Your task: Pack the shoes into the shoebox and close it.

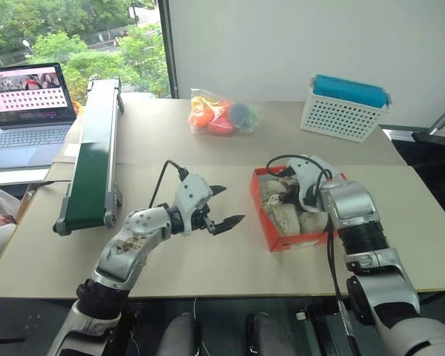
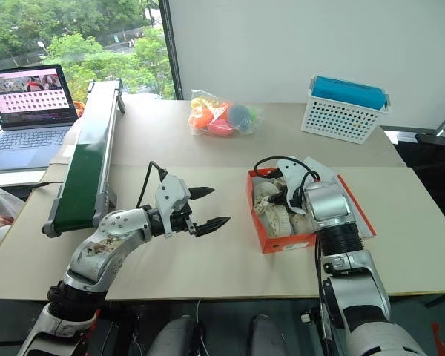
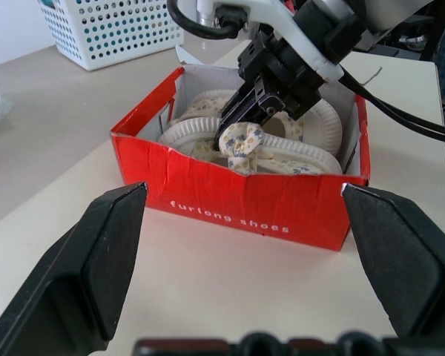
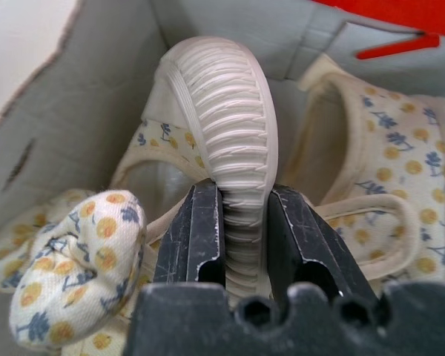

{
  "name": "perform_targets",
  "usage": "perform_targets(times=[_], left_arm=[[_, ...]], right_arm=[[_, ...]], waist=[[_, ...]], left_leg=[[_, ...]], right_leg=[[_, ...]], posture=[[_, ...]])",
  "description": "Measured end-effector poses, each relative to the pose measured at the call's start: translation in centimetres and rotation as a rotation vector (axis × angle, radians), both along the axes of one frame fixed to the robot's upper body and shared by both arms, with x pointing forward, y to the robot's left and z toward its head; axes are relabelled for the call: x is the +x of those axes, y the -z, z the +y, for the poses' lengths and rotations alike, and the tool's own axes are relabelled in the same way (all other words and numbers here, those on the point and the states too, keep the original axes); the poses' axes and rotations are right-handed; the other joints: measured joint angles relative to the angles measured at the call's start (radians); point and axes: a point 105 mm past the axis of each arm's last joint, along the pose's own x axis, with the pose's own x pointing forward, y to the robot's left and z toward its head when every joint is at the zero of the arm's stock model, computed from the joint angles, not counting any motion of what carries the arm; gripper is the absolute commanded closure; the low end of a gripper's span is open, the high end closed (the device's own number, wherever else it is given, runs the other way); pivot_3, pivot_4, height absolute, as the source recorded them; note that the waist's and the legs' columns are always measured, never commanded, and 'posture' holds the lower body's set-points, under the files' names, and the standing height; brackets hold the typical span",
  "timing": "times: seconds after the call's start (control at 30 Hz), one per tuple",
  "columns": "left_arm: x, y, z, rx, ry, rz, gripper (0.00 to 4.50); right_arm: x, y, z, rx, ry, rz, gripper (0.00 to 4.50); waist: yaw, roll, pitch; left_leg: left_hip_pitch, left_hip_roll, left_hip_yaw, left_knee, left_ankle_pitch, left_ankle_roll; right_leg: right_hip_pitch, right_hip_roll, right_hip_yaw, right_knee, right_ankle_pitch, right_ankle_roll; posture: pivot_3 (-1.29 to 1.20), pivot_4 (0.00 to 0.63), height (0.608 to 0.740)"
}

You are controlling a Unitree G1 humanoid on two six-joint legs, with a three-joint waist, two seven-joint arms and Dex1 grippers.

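Shoes (image 3: 259, 141) both sitting inside shoebox (image 3: 245, 200) on worktop (image 1: 208, 252). Right claw (image 4: 245, 230) pinching sole edge of one shoe, seating it. Left claw (image 1: 221, 206) hanging wide, empty, beside box. Next: release shoe, withdraw, flip lid shut.

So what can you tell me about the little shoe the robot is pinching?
The shoe is small and cream, of soft-looking cloth printed with tiny yellow and blue flowers, with a cloth bow and a ribbed pale sole. It stands on its edge inside the red shoebox, sole rim up. The right gripper is shut on that rim, one black finger on each side. It lies against the second shoe and the box's white lining.
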Motion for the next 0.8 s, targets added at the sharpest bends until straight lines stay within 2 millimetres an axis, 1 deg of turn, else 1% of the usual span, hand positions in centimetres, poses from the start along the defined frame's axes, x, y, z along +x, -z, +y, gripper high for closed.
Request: perform_targets(times=[0.13,0.2,0.3,0.33,0.37,0.47,0.53,0.6,0.7,0.73,0.8], left_arm=[[0.0,0.0,0.0,0.001,0.000,0.000,0.03],[0.0,0.0,0.0,0.001,0.000,0.000,0.00],[0.1,0.1,0.0,0.002,-0.001,0.005,0.00],[0.1,0.2,0.1,0.002,-0.002,0.007,0.00],[0.1,0.3,0.1,0.002,-0.002,0.011,0.00],[0.1,0.3,0.1,0.003,-0.001,0.013,0.00],[0.1,0.3,0.0,0.002,0.003,0.013,0.00],[0.2,0.5,0.1,0.005,0.000,0.022,0.00],[0.4,0.8,0.2,0.007,-0.001,0.035,0.00],[0.4,0.9,0.1,0.006,0.002,0.037,0.00],[0.3,0.8,-0.4,0.001,0.020,0.032,0.00]], right_arm=[[-0.2,-0.8,-0.2,0.029,0.017,-0.013,3.91],[-0.4,-1.1,-0.3,0.058,0.038,-0.005,3.10],[-0.7,-1.8,-0.4,0.112,0.061,-0.005,2.21],[-0.8,-2.0,-0.3,0.122,0.066,-0.008,1.79],[-0.9,-2.3,-0.3,0.128,0.069,-0.014,1.53],[-1.4,-3.4,-0.4,0.148,0.070,-0.027,1.53],[-1.9,-4.5,-1.0,0.155,0.078,-0.035,1.53],[-2.7,-6.5,-2.5,0.155,0.103,-0.063,1.53],[-3.5,-9.5,-3.8,0.160,0.129,-0.124,1.53],[-3.7,-10.2,-4.0,0.170,0.131,-0.140,1.53],[-4.6,-11.2,-5.4,0.162,0.149,-0.154,1.53]], waist=[[-0.002,0.001,0.001],[-0.002,0.004,0.002],[-0.001,0.006,0.004],[-0.001,0.006,0.004],[-0.001,0.006,0.004],[-0.001,0.009,0.006],[0.001,0.010,0.007],[0.008,0.012,0.008],[0.011,0.012,0.008],[0.011,0.012,0.008],[0.015,0.012,0.009]], left_leg=[[-0.002,0.000,0.000,0.000,0.000,0.000],[-0.004,0.000,0.000,0.000,0.000,0.000],[-0.008,-0.001,0.001,0.000,0.000,0.000],[-0.011,-0.001,0.002,0.000,0.001,0.000],[-0.012,-0.001,0.002,0.000,0.001,0.000],[-0.013,-0.001,0.002,0.000,0.001,0.000],[-0.014,-0.001,0.002,0.000,0.001,0.000],[-0.014,-0.002,0.002,0.001,0.001,0.000],[-0.015,-0.001,0.002,0.001,0.001,0.000],[-0.015,-0.001,0.002,0.000,0.001,0.000],[-0.015,-0.001,0.002,0.001,0.001,0.000]], right_leg=[[-0.002,0.000,0.000,0.000,0.000,0.000],[-0.004,0.000,0.001,0.001,0.000,0.000],[-0.010,0.000,0.002,0.002,0.000,0.000],[-0.012,0.000,0.002,0.003,0.001,0.000],[-0.013,0.000,0.003,0.003,0.001,0.000],[-0.014,0.000,0.003,0.003,0.001,0.000],[-0.014,0.000,0.002,0.003,0.001,0.000],[-0.015,-0.001,0.002,0.002,0.001,0.000],[-0.015,-0.001,0.002,0.002,0.001,0.000],[-0.015,-0.001,0.002,0.002,0.001,0.000],[-0.015,-0.001,0.002,0.001,0.001,0.000]], posture=[[0.00,0.150,0.699],[0.00,0.150,0.699],[0.00,0.150,0.699],[0.00,0.150,0.699],[0.00,0.150,0.699],[0.00,0.150,0.699],[0.00,0.150,0.699],[0.00,0.150,0.699],[0.00,0.150,0.699],[0.00,0.150,0.699],[0.00,0.150,0.699]])
